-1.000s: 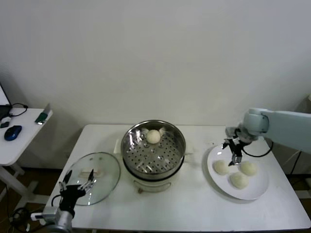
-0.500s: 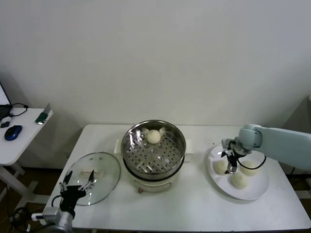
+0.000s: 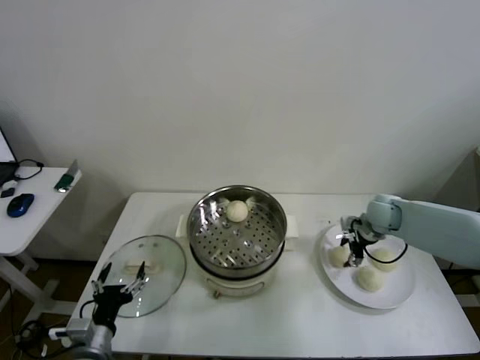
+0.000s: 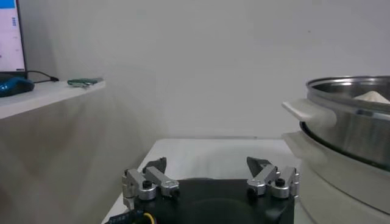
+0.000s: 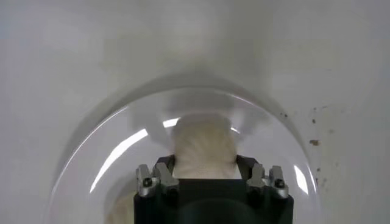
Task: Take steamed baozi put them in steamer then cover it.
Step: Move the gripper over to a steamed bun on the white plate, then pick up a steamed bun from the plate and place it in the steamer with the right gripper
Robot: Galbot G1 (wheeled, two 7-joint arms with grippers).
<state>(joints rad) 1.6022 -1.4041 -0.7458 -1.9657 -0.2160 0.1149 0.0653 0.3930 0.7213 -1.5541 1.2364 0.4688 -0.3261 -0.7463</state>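
The right gripper (image 3: 351, 251) is reaching down onto the white plate (image 3: 399, 294) to the right of the steamer (image 3: 236, 229), its fingers pressing both sides of a bun (image 5: 205, 148), grasping it. Two more buns (image 3: 369, 278) are lying on that plate, and one bun (image 3: 237, 211) is sitting inside the steamer. The left gripper (image 3: 119, 284) is hovering spread open, holding nothing, over the glass lid (image 3: 154, 266) left of the steamer

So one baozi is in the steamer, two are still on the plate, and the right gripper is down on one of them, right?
Not quite: the head view shows three baozi on the plate, not two. One sits in the steamer, and the right gripper is down on the plate's leftmost bun.
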